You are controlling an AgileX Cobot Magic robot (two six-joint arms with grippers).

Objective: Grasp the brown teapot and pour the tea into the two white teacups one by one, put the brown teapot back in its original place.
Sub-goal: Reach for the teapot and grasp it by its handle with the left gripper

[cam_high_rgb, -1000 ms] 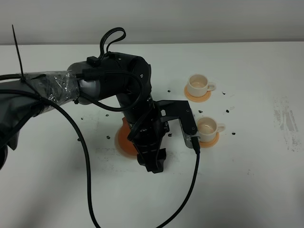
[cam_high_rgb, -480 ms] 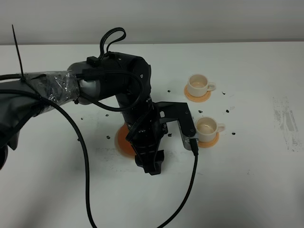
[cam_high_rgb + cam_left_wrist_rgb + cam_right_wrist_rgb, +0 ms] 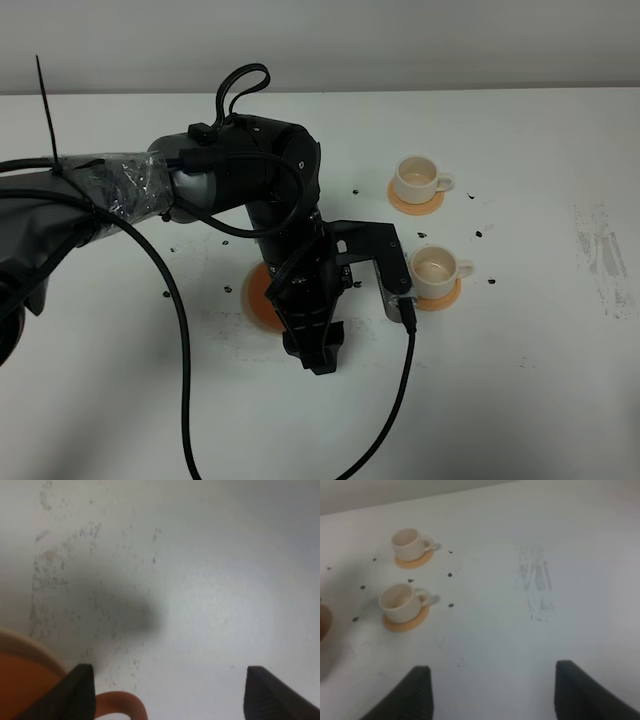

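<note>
The brown teapot [image 3: 257, 296] is mostly hidden under my left arm; only its orange side shows. In the left wrist view its body [image 3: 20, 692] sits on the pale beige disc [image 3: 27, 646], and its loop handle [image 3: 122, 703] lies just inside one finger. My left gripper [image 3: 318, 360] [image 3: 175, 695] is open and empty, at the teapot's front side. Two white teacups, the far one [image 3: 415, 178] [image 3: 406, 541] and the near one [image 3: 435, 267] [image 3: 398, 602], stand on orange coasters at the right. My right gripper [image 3: 497, 695] is open and empty, and it is out of the high view.
Dark specks [image 3: 479, 235] are scattered on the white table around the cups and teapot. A grey smudge [image 3: 600, 255] marks the table at the far right. A black cable [image 3: 185, 380] hangs from the left arm over the front of the table.
My left arm has shifted slightly left and toward the table's front, staying over the teapot. The cups have not moved.
</note>
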